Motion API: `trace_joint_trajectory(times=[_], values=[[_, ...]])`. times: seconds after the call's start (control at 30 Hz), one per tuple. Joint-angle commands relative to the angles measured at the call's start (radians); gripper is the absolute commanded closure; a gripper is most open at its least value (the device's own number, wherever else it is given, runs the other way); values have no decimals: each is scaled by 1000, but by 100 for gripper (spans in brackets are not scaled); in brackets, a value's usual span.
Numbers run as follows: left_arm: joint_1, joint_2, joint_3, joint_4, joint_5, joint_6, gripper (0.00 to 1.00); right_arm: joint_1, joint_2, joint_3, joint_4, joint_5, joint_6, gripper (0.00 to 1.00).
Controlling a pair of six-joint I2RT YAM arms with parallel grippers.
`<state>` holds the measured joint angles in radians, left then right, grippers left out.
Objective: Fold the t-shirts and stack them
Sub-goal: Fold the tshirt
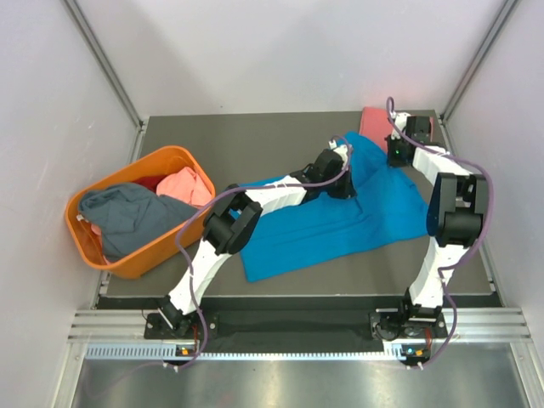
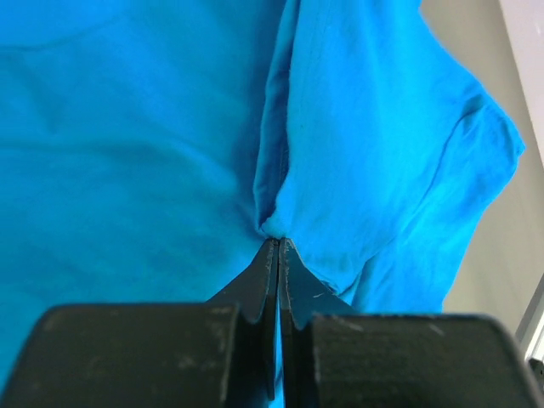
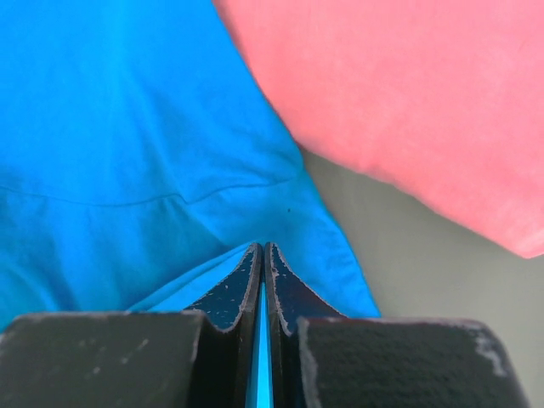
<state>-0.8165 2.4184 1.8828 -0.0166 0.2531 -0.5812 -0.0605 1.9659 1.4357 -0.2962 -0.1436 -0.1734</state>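
Note:
A bright blue t-shirt [image 1: 340, 223] lies spread across the middle of the dark table. My left gripper [image 1: 343, 186] is on its upper middle part. In the left wrist view it [image 2: 278, 241] is shut on a pinched fold of the blue t-shirt [image 2: 127, 153]. My right gripper [image 1: 394, 157] is at the shirt's far right corner. In the right wrist view it [image 3: 263, 246] is shut on the edge of the blue t-shirt [image 3: 127, 144]. A folded salmon-pink t-shirt [image 1: 372, 119] [image 3: 408, 102] lies just beyond, at the back right.
An orange plastic basket [image 1: 161, 248] stands at the left edge of the table, holding a grey-blue shirt [image 1: 127, 217] and a salmon-pink one [image 1: 187, 185]. White walls close in the table on the left, back and right.

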Motion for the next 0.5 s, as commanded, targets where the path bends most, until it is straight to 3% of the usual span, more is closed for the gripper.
trace_joint_trajectory(times=[0.0, 0.47], values=[[-3, -110, -28, 56, -55, 11, 100, 21, -29, 48, 97, 3, -31, 100], [-4, -157, -125, 29, -87, 30, 100, 106, 27, 83, 172, -14, -67, 100]])
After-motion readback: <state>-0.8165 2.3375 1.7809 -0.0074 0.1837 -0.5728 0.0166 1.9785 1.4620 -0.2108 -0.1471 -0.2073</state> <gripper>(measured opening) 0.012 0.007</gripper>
